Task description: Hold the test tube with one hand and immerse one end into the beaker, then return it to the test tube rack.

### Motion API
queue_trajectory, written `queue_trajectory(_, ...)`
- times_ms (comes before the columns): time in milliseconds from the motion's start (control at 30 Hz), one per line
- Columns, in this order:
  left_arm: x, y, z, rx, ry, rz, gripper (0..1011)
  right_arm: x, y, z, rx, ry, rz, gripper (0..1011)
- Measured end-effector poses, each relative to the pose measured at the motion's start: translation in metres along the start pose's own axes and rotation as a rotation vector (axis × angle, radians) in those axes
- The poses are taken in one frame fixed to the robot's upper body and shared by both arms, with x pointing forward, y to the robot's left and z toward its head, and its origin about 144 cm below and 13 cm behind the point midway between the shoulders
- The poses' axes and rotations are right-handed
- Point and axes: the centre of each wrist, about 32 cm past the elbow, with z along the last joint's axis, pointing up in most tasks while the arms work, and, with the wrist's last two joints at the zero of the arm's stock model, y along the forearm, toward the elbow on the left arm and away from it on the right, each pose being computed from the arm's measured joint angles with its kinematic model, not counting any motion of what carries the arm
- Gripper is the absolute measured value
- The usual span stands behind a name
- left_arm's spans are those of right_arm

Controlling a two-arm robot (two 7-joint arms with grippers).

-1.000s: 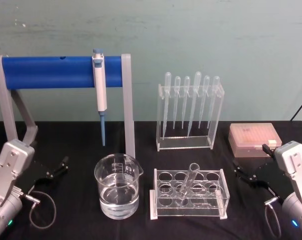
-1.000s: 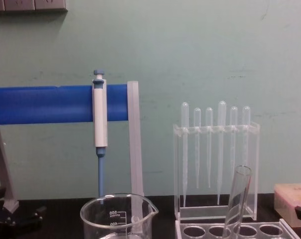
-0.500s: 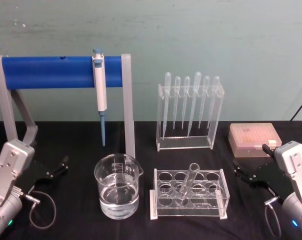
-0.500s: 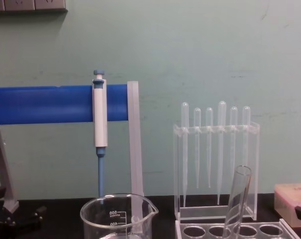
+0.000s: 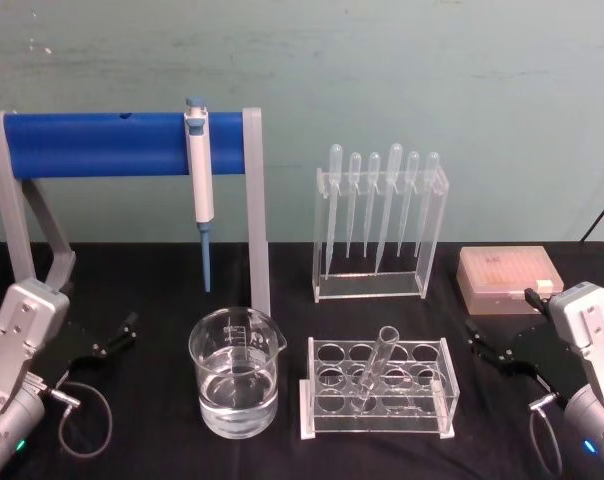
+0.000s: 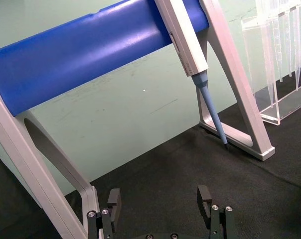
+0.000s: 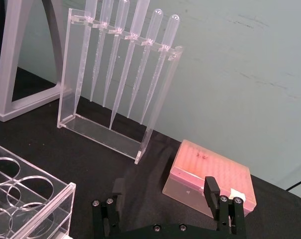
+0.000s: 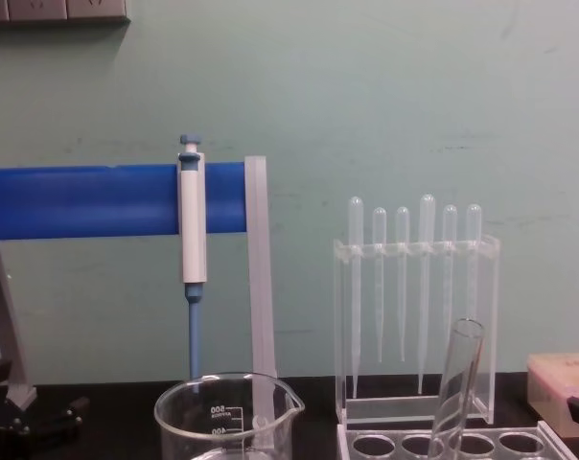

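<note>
The test tube (image 5: pixel 375 367) is clear glass and leans tilted in a clear acrylic rack (image 5: pixel 444 385) at the table's front centre; its open rim rises above the rack in the chest view, test tube (image 8: pixel 458 383). Left of the rack stands the beaker (image 5: pixel 236 373), partly filled with clear liquid, its printed marks showing on the beaker (image 8: pixel 228 419). My left gripper (image 5: pixel 116 336) rests low at the left, open and holding nothing, left gripper (image 6: pixel 159 199). My right gripper (image 5: pixel 485 344) rests at the right beside the rack, open and holding nothing, right gripper (image 7: pixel 163 193).
A blue-bar stand (image 5: pixel 112 144) holds a blue-and-white micropipette (image 5: pixel 199 180) behind the beaker. A clear rack of several plastic pipettes (image 5: pixel 379 225) stands at the back centre. A pink tip box (image 5: pixel 509 279) sits at the back right. A black cloth covers the table.
</note>
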Motion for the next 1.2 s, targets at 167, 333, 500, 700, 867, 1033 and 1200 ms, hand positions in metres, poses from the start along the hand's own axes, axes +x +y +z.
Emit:
queue_trajectory(167, 0.0, 0.0, 0.0, 0.0, 0.0, 0.0, 1000, 0.0, 0.0, 0.0, 0.0, 0.0, 0.0, 1003)
queue_trajectory(333, 0.0, 0.0, 0.0, 0.0, 0.0, 0.0, 1000, 0.0, 0.0, 0.006, 0.037, 0.0, 0.006, 1003)
queue_trajectory(500, 0.0, 0.0, 0.0, 0.0, 0.0, 0.0, 1000, 0.004, -0.005, 0.013, 0.074, 0.007, 0.006, 1003)
queue_trajectory(700, 0.0, 0.0, 0.0, 0.0, 0.0, 0.0, 1000, 0.011, -0.017, 0.018, 0.124, 0.05, 0.025, 1003)
queue_trajectory(867, 0.0, 0.0, 0.0, 0.0, 0.0, 0.0, 1000, 0.017, -0.033, 0.016, 0.173, 0.106, 0.104, 1003)
queue_trajectory(1033, 0.0, 0.0, 0.0, 0.0, 0.0, 0.0, 1000, 0.023, -0.047, 0.012, 0.201, 0.128, 0.202, 1003)
queue_trajectory(1200, 0.0, 0.0, 0.0, 0.0, 0.0, 0.0, 1000, 0.03, -0.058, 0.007, 0.218, 0.13, 0.328, 1003)
